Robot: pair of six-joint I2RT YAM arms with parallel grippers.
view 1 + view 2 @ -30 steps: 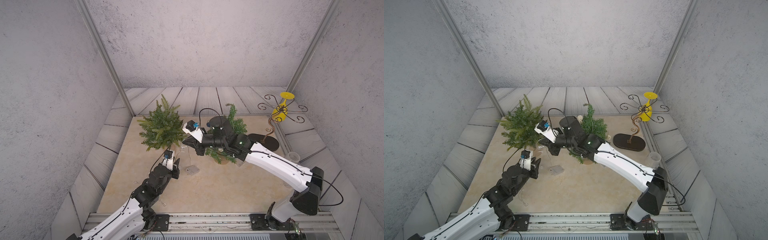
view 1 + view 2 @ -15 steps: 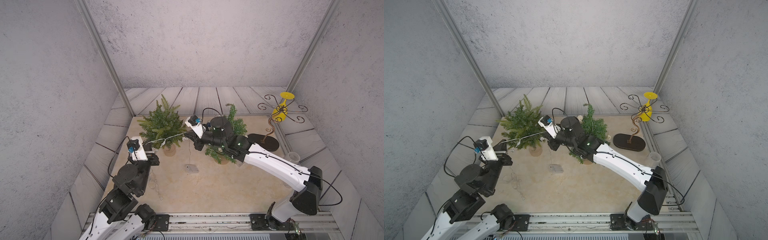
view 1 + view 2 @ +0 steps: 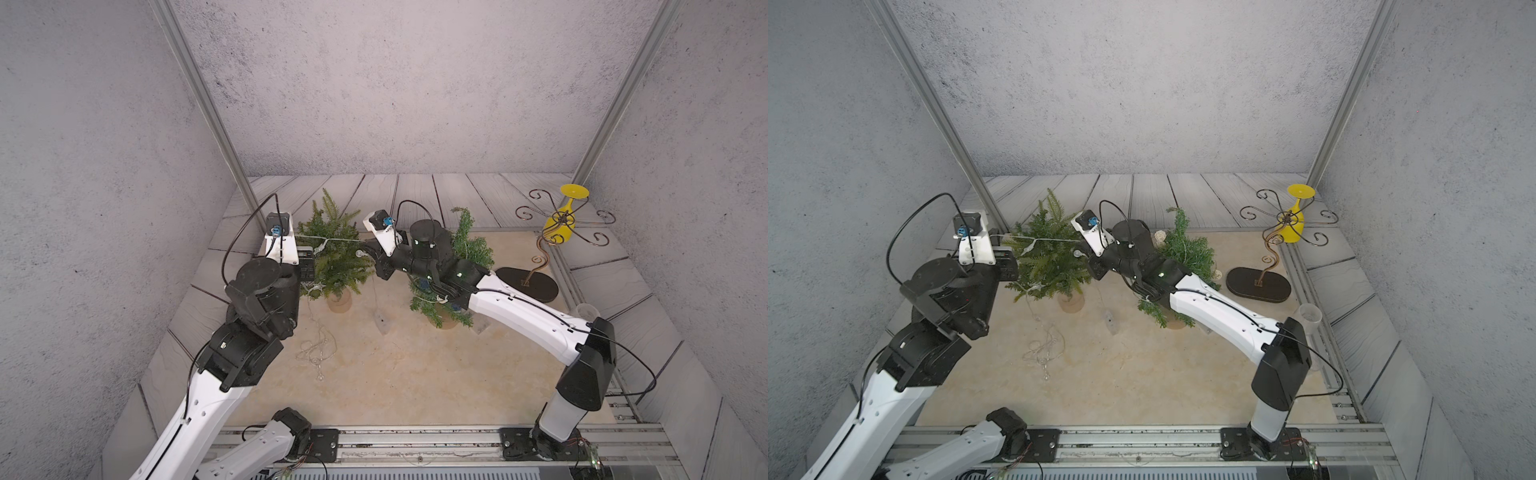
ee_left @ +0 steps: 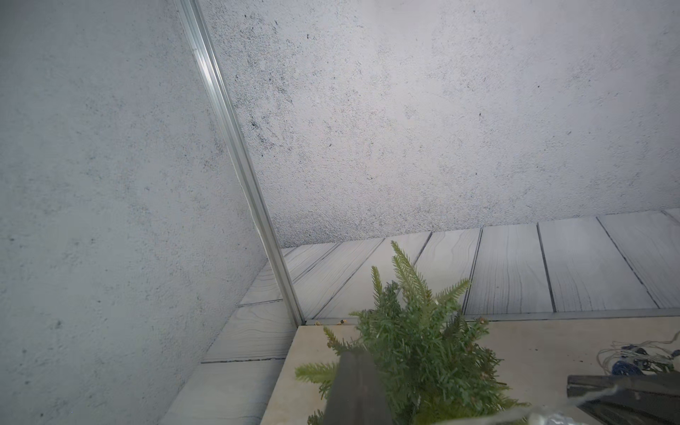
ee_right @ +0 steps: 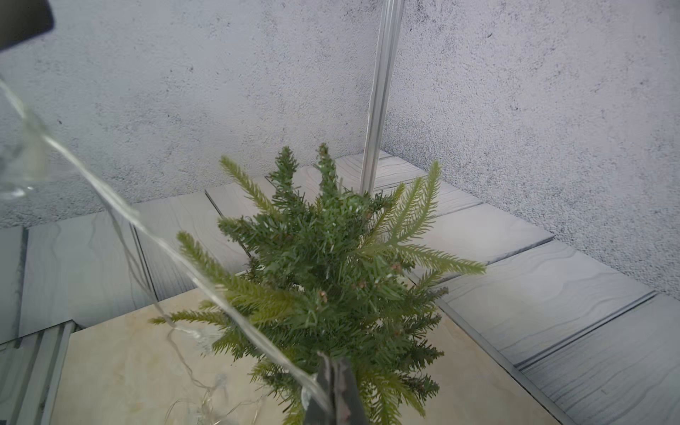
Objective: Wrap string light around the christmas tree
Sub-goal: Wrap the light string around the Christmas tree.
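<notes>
The christmas tree [image 3: 332,266] [image 3: 1046,266] stands in a small pot at the back left of the mat. A thin silver string light [image 3: 332,240] [image 3: 1050,240] runs taut across its top between both grippers. My left gripper [image 3: 305,253] [image 3: 1003,253] [image 4: 355,358] is shut at the tree's left side, where the taut strand ends. My right gripper [image 3: 365,249] [image 3: 1084,253] [image 5: 333,362] is shut on the strand [image 5: 206,287] at the tree's right side. Loose coils [image 3: 316,353] lie on the mat, and one strand hangs down to a clear box [image 3: 380,324].
A second small tree [image 3: 469,249] with wires on it stands under my right arm. A wire stand with a black base [image 3: 525,284] carries a yellow glass [image 3: 561,216] at the back right. A clear cup [image 3: 584,309] sits by the right rail. A metal post [image 3: 224,137] rises behind my left wrist.
My left arm has swung from the mat's middle up to the tree's back left, pulling the strand taut over the tree. The right gripper has risen slightly.
</notes>
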